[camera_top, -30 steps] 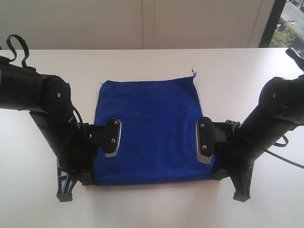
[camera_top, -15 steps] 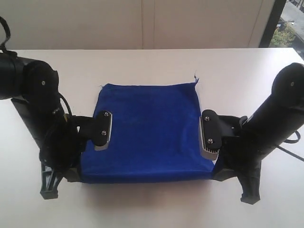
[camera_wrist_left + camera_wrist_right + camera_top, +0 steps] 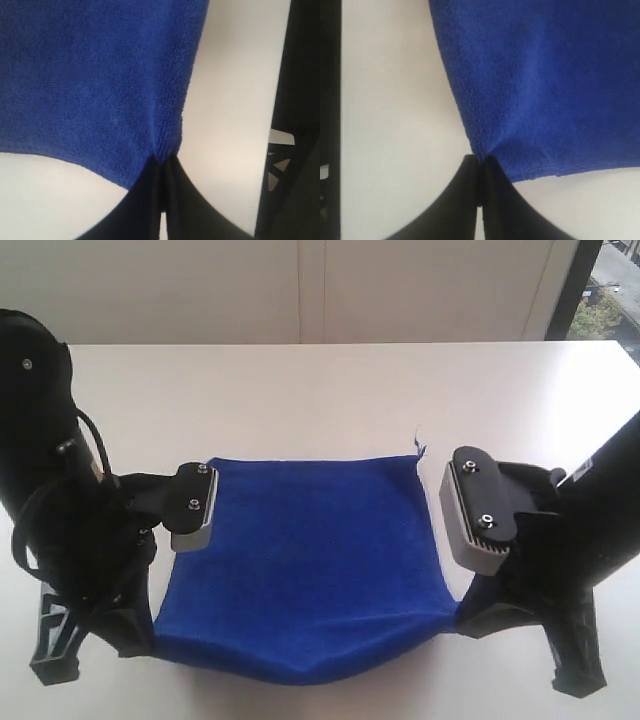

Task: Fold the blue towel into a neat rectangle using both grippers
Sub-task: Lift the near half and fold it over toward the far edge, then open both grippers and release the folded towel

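- Right now the blue towel [image 3: 300, 570] is stretched flat-ish between the two arms over the near part of the white desk [image 3: 300, 390].
- Its near edge is lifted and sags in the middle; its far edge looks to rest on the desk.
- A loose thread [image 3: 418, 435] sticks up at the far right corner.
- Left gripper [image 3: 162, 167]: fingers pressed together, pinching the near left corner of the towel. The cloth fans out from the pinch.
- Right gripper [image 3: 480, 162]: fingers pressed together, pinching the near right corner, with the same fan of folds.
- Both black arms flank the towel, one at each side edge.
- A grey-faced block on each arm sits just above a side edge of the towel.
- The desk around the towel is bare white.
- Pale wall panels [image 3: 300, 290] stand behind the desk, with a window [image 3: 612, 285] at the far right.
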`<act>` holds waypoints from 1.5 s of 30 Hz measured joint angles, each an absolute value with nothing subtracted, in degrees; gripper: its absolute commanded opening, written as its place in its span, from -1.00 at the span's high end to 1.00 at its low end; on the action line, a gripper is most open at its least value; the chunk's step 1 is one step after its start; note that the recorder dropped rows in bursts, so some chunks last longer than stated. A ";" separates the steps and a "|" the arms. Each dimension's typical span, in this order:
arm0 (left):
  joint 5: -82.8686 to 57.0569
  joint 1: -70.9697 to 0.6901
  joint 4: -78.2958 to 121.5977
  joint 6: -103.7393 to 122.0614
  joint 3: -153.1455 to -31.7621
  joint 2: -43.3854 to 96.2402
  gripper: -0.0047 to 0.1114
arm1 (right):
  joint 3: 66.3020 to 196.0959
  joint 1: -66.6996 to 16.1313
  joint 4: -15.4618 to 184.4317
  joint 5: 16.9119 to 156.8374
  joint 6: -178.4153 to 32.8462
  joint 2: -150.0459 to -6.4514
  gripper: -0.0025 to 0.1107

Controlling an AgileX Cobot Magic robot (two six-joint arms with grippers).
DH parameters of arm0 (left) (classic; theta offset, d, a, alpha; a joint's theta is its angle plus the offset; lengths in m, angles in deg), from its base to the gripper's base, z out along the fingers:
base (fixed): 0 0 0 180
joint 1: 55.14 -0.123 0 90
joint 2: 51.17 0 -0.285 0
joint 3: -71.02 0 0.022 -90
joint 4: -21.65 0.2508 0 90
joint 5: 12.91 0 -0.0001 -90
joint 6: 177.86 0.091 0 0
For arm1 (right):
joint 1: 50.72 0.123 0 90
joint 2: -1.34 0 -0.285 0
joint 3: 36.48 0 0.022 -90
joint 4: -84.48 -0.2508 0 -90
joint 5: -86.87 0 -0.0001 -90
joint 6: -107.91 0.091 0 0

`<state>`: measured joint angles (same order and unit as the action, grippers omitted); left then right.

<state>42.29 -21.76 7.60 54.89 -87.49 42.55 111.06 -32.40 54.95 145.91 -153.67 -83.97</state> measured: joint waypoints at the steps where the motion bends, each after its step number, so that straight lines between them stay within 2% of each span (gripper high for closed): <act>1: 41.50 -21.76 7.60 54.89 -87.49 42.41 0.92 | 111.06 -32.40 54.95 144.52 -153.07 -83.66 0.96; 11: 27.65 -21.76 17.09 44.94 -89.12 42.16 0.92 | 111.06 -32.40 56.02 121.89 -150.47 -83.66 0.96; 19: 8.48 -21.76 35.56 29.50 -90.24 43.12 0.92 | 111.06 -32.40 56.16 100.16 -150.18 -86.32 0.96; 26: 2.66 -23.64 43.80 22.33 -92.20 48.52 0.92 | 113.34 -32.40 56.16 91.95 -150.18 -94.16 0.96; 37: -4.58 -26.24 44.40 21.84 -94.24 54.10 0.91 | 119.34 -32.40 56.16 85.13 -150.18 -105.94 0.93; 38: -4.73 -26.24 44.43 21.84 -94.24 54.22 0.78 | 119.26 -32.40 56.16 85.03 -150.18 -106.07 0.81; 41: -4.81 -26.24 44.68 21.84 -94.24 54.22 0.22 | 119.36 -32.40 56.16 85.03 -150.18 -106.22 0.37; 43: -4.81 -26.24 44.91 21.84 -94.24 54.22 0.10 | 119.36 -32.40 56.16 85.03 -150.18 -106.22 0.26; 45: -4.81 -26.31 45.03 21.84 -94.24 54.22 0.06 | 119.36 -32.40 56.16 85.03 -150.18 -106.22 0.24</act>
